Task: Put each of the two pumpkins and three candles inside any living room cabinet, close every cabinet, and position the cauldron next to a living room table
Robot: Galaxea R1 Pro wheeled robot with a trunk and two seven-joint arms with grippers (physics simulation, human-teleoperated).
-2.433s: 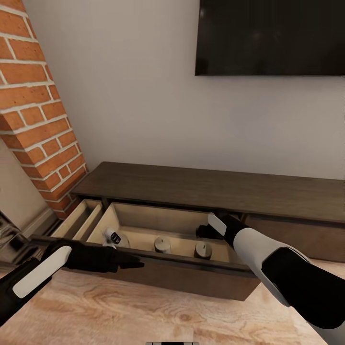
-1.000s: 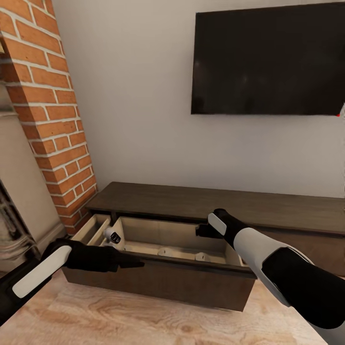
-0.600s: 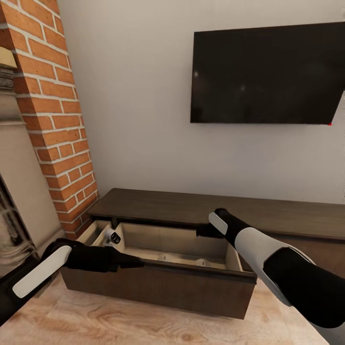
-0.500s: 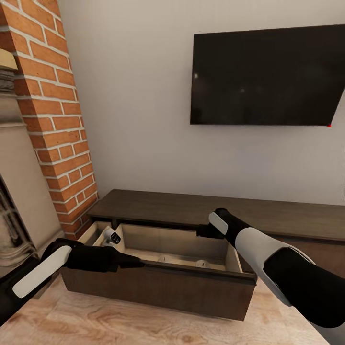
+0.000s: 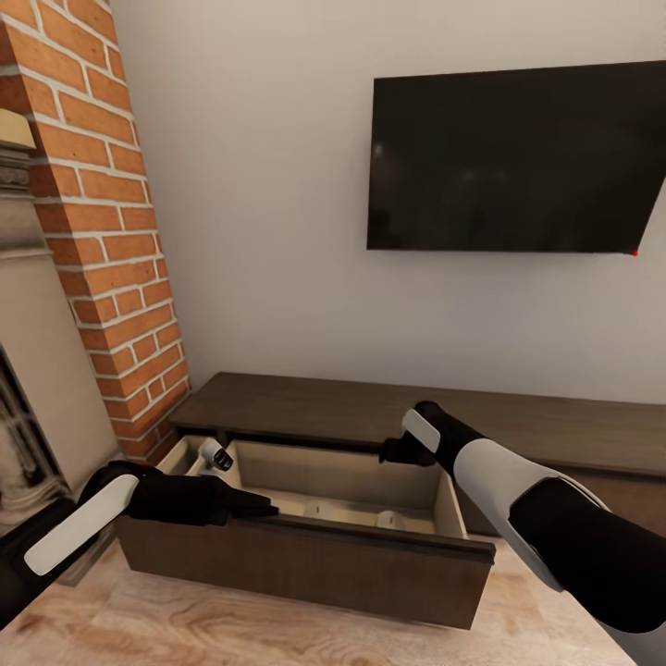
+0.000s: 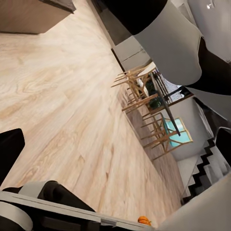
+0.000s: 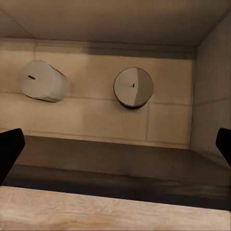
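Inside open dark-brown cabinet (image 5: 305, 555) | pale candles (image 7: 134, 87) | right claw (image 7: 115, 147) spread

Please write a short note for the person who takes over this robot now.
Left tool: open, empty, at the open drawer's front edge.
Right tool: open, empty, over the drawer.
Done: two candles are in that drawer of the cabinet. I cannot identify a pale object at its left end.
One pumpkin sits on the floor across the room.
To do: pumpkins in, check third candle, shut the drawer, cauldron beside a table.
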